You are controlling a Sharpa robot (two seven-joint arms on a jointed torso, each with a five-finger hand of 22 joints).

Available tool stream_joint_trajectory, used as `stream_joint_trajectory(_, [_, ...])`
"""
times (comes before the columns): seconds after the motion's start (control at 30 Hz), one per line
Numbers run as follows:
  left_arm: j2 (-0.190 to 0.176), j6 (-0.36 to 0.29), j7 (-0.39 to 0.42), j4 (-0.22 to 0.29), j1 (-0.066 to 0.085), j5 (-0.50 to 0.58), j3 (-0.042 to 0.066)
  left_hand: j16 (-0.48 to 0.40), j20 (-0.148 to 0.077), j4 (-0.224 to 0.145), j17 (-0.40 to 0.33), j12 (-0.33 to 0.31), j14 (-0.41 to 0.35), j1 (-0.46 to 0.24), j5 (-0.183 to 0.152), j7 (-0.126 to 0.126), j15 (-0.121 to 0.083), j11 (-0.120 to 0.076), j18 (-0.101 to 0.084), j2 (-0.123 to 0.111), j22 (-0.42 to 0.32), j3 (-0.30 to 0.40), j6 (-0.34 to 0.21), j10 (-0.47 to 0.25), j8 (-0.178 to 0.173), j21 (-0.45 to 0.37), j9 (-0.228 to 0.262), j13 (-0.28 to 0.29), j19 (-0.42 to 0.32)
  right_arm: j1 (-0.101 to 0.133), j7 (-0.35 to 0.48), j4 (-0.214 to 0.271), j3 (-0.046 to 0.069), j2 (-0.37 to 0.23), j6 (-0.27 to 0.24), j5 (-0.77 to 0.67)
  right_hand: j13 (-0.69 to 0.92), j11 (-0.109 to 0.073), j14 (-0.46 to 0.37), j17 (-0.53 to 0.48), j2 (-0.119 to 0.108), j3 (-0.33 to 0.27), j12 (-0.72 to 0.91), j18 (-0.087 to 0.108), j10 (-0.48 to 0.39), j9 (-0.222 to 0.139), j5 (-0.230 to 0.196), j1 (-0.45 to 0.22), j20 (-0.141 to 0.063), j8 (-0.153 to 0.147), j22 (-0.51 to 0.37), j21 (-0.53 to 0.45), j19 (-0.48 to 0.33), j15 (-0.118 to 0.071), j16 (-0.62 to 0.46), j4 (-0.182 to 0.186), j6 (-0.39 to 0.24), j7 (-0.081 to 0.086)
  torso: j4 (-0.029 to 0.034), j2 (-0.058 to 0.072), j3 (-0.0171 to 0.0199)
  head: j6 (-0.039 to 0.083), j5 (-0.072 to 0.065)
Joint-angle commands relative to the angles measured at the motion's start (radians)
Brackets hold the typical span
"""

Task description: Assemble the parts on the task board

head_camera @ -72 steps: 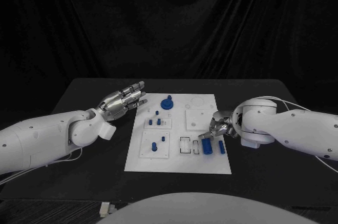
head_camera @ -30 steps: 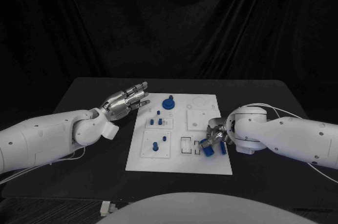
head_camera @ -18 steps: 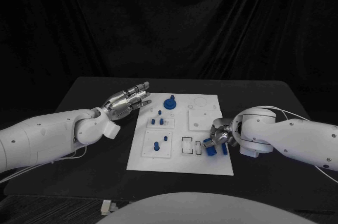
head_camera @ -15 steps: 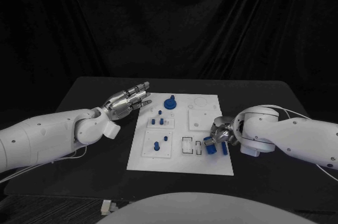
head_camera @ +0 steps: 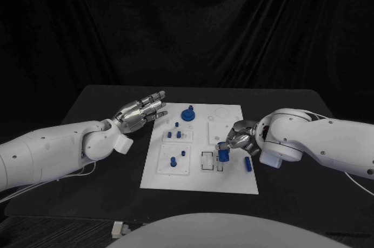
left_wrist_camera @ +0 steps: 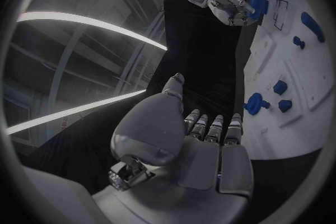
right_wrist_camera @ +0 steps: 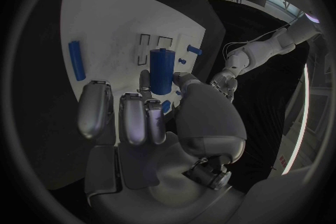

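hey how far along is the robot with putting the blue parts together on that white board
Done, apparently: several small blue pegs and a blue knob already stand on the task board. In hand: the right hand holds a blue cylinder above the board's outlined slots. Left: placing that cylinder, plus a slim blue bar lying loose near the board's right edge. The left hand hovers open.

Pretty dim overall, black backdrop swallowed in shadow. The white board (head_camera: 199, 148) is lit from above and stands out sharply. Wrist views are heavily bent at the edges, with bright ceiling light strips (left_wrist_camera: 91, 22) glaring.
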Motion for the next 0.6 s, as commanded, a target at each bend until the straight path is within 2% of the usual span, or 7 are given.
stream_joint_trajectory(0.03, [0.001, 0.012, 0.011, 0.003, -0.001, 0.007, 0.001, -0.007, 0.007, 0.001, -0.002, -0.003, 0.002, -0.002, 0.008, 0.000, 0.006, 0.006, 0.008, 0.011, 0.000, -0.005, -0.003, 0.002, 0.005, -0.001, 0.001, -0.001, 0.002, -0.006, -0.003, -0.010, 0.000, 0.012, -0.013, 0.069, 0.263, 0.008, 0.050, -0.002, -0.001, 0.220, 0.004, 0.004, 0.107, -0.004, -0.016, -0.013, 0.007, -0.005, 0.163, -0.004, 0.014, 0.007, -0.006, -0.222, 0.001, 0.001, -0.0001, 0.000, -0.0001, 0.000, 0.002])
stream_joint_trajectory(0.2, [0.001, 0.012, 0.010, 0.003, -0.001, 0.007, 0.001, -0.007, 0.007, 0.001, -0.002, -0.003, 0.002, -0.002, 0.008, 0.000, 0.006, 0.006, 0.008, 0.011, 0.000, -0.005, -0.003, 0.002, 0.005, -0.001, 0.001, -0.001, 0.002, -0.021, -0.006, -0.030, 0.000, 0.039, -0.006, 0.075, 0.263, 0.009, 0.049, -0.009, -0.001, 0.217, 0.004, 0.005, 0.107, -0.007, -0.025, -0.022, 0.007, -0.008, 0.162, -0.008, 0.013, 0.008, -0.009, -0.217, -0.002, 0.003, 0.0004, 0.000, -0.0002, 0.000, 0.001])
stream_joint_trajectory(0.23, [0.001, 0.012, 0.010, 0.003, -0.001, 0.007, 0.001, -0.007, 0.007, 0.001, -0.002, -0.003, 0.002, -0.002, 0.008, 0.000, 0.006, 0.006, 0.008, 0.011, 0.000, -0.005, -0.003, 0.002, 0.005, -0.001, 0.001, -0.001, 0.002, -0.027, -0.006, -0.037, 0.000, 0.048, -0.006, 0.076, 0.263, 0.010, 0.048, -0.011, 0.000, 0.210, 0.004, 0.006, 0.107, -0.011, -0.058, -0.034, 0.008, -0.011, 0.161, -0.011, 0.013, 0.010, -0.011, -0.209, -0.003, 0.003, 0.0002, 0.000, -0.0001, 0.000, 0.002])
stream_joint_trajectory(0.27, [0.002, 0.013, 0.010, 0.003, -0.001, 0.007, 0.001, -0.007, 0.007, 0.001, -0.002, -0.003, 0.002, -0.002, 0.008, 0.000, 0.006, 0.006, 0.008, 0.011, 0.000, -0.005, -0.003, 0.002, 0.005, -0.001, 0.001, -0.001, 0.002, -0.029, -0.006, -0.042, 0.000, 0.052, -0.007, 0.076, 0.263, 0.010, 0.048, -0.014, 0.001, 0.209, 0.004, 0.006, 0.107, -0.012, -0.073, -0.035, 0.009, -0.012, 0.161, -0.012, 0.013, 0.010, -0.012, -0.208, -0.004, 0.003, 0.0007, 0.000, -0.0002, 0.000, 0.001])
stream_joint_trajectory(0.33, [0.003, 0.013, 0.010, 0.003, -0.001, 0.007, 0.001, -0.007, 0.007, 0.001, -0.002, -0.003, 0.002, -0.002, 0.008, 0.000, 0.006, 0.006, 0.008, 0.011, 0.000, -0.005, -0.003, 0.002, 0.005, -0.001, 0.001, -0.001, 0.002, -0.036, -0.005, -0.052, 0.000, 0.063, -0.011, 0.077, 0.263, 0.011, 0.048, -0.015, 0.002, 0.207, 0.004, 0.006, 0.107, -0.014, -0.084, -0.037, 0.009, -0.012, 0.160, -0.014, 0.012, 0.010, -0.013, -0.206, -0.004, 0.004, 0.0007, 0.001, 0.0000, 0.000, 0.001])
stream_joint_trajectory(0.6, [0.006, 0.016, 0.010, 0.002, -0.002, 0.007, 0.001, -0.007, 0.007, 0.000, -0.002, -0.003, 0.002, -0.003, 0.012, 0.000, 0.007, 0.007, 0.008, 0.013, 0.000, -0.005, -0.003, 0.002, 0.005, -0.001, 0.001, -0.001, 0.002, -0.049, -0.006, -0.082, 0.000, 0.091, -0.012, 0.078, 0.263, 0.012, 0.046, -0.024, 0.004, 0.204, 0.004, 0.008, 0.107, -0.017, -0.105, -0.040, 0.010, -0.015, 0.158, -0.022, 0.010, 0.010, -0.017, -0.203, -0.008, 0.005, -0.0001, 0.000, -0.0001, 0.000, 0.004])
